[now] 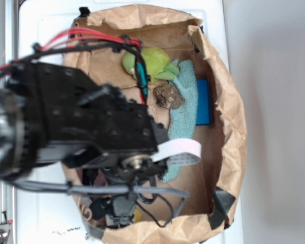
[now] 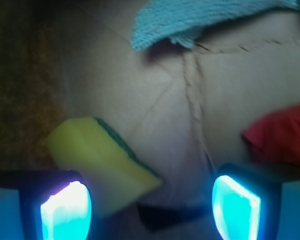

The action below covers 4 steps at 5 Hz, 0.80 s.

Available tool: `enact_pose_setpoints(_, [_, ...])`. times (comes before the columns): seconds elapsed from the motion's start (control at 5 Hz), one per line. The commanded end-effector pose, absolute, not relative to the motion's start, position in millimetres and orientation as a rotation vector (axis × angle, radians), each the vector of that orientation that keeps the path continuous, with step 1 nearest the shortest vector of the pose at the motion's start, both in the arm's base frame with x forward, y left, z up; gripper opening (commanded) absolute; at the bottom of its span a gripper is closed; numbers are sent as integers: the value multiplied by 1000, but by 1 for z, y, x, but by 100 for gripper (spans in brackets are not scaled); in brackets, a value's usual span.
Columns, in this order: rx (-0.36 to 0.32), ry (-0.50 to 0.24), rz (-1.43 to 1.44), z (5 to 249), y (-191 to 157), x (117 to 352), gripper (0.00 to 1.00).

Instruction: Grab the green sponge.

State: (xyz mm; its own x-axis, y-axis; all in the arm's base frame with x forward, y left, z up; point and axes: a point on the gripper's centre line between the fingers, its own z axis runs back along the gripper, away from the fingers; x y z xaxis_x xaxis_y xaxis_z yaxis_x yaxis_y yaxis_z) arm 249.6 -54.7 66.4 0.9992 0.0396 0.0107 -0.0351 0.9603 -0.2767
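The green sponge point(image 2: 101, 159), yellow with a dark green scouring layer along its far edge, lies on brown paper in the wrist view. It sits just ahead of my left fingertip point(image 2: 66, 211) and reaches partway into the gap between the fingers. My gripper point(image 2: 150, 210) is open, with the right fingertip point(image 2: 236, 205) well clear of the sponge. In the exterior view the gripper point(image 1: 118, 209) hangs low at the near end of the paper-lined bin, and the arm hides most of the sponge there.
The crumpled brown paper wall point(image 1: 229, 101) rings the work area. A teal towel point(image 1: 185, 101) lies in the middle, with a brown lump point(image 1: 168, 95), a green plush toy point(image 1: 151, 63) and a blue block point(image 1: 203, 101) beside it. A red object point(image 2: 282, 135) sits right of the gripper.
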Motion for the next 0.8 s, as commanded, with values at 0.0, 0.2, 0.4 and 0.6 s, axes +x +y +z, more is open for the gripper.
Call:
enact_pose_setpoints(0.0, [-391, -29, -67, 64, -48, 277, 100])
enact_pose_setpoints(0.2, [-407, -16, -108, 61, -53, 276, 100])
enact_pose_setpoints(0.4, [-417, 16, -159, 59, -65, 266, 100])
enact_pose_setpoints(0.6, [-428, 38, -203, 59, -72, 256, 100])
